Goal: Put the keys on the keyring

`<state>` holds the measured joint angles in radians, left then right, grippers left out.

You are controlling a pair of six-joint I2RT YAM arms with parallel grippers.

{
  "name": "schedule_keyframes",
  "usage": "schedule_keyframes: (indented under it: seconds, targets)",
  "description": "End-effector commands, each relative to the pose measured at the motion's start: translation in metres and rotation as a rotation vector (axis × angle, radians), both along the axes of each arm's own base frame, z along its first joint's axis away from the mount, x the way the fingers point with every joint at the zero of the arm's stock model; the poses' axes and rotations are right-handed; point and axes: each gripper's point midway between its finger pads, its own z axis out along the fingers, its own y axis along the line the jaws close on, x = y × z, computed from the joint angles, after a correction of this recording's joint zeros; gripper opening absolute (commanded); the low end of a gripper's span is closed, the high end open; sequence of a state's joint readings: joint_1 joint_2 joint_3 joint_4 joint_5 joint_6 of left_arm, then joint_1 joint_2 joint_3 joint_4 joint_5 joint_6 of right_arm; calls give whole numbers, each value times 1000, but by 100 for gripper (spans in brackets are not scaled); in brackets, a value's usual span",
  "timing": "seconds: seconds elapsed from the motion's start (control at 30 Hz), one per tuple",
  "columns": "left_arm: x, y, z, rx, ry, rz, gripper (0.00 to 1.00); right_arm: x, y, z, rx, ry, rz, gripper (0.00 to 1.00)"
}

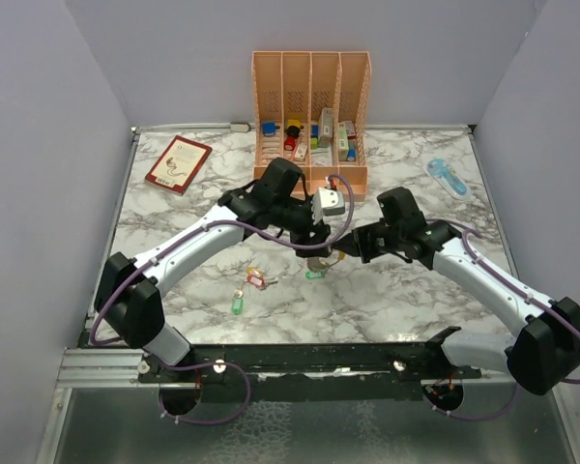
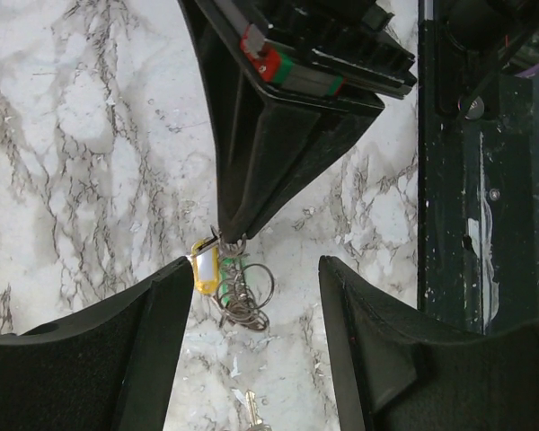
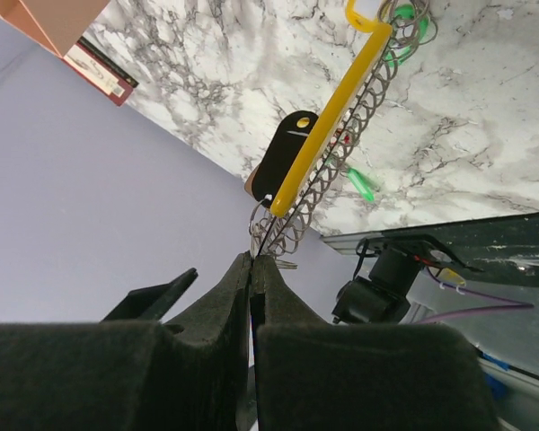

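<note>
Right gripper (image 3: 251,269): pinched shut on the keyring (image 2: 248,292), which hangs from its fingertips | Left gripper (image 2: 251,355): parted, empty, ring just ahead between its fingers | Done: yellow-tagged key (image 3: 332,126) seemingly threaded | Left: green-tagged key (image 1: 237,304) and red-tagged key (image 1: 256,280) lie loose, apart from both hands

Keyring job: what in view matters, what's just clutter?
Job: thin silvery wire keyring with yellow tag, pinched in right gripper; loose green-tagged silvery key; red-tagged key; open left gripper.
Lying about: peach slotted organizer; red book; pale-blue plastic tool.
</note>
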<state>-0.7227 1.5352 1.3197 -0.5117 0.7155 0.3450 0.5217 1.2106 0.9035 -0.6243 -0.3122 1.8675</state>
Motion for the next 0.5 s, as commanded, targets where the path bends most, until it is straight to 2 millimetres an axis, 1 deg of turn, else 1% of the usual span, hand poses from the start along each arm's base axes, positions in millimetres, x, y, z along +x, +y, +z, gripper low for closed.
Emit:
schedule_keyframes:
  seconds: [0.0,0.2,0.33,0.47]
  targets:
    - [-4,-4,-7,20,-14,-33,61,13,-1,11,26,-51,-56,1]
    - [3,0,-20,53,-44,-13,61,14,0,16,43,-68,-54,1]
    - [6,3,-31,74,-60,-4,61,10,1,18,63,-63,-53,1]
    - [9,3,-34,75,-74,1,60,6,0,20,84,-61,-56,1]
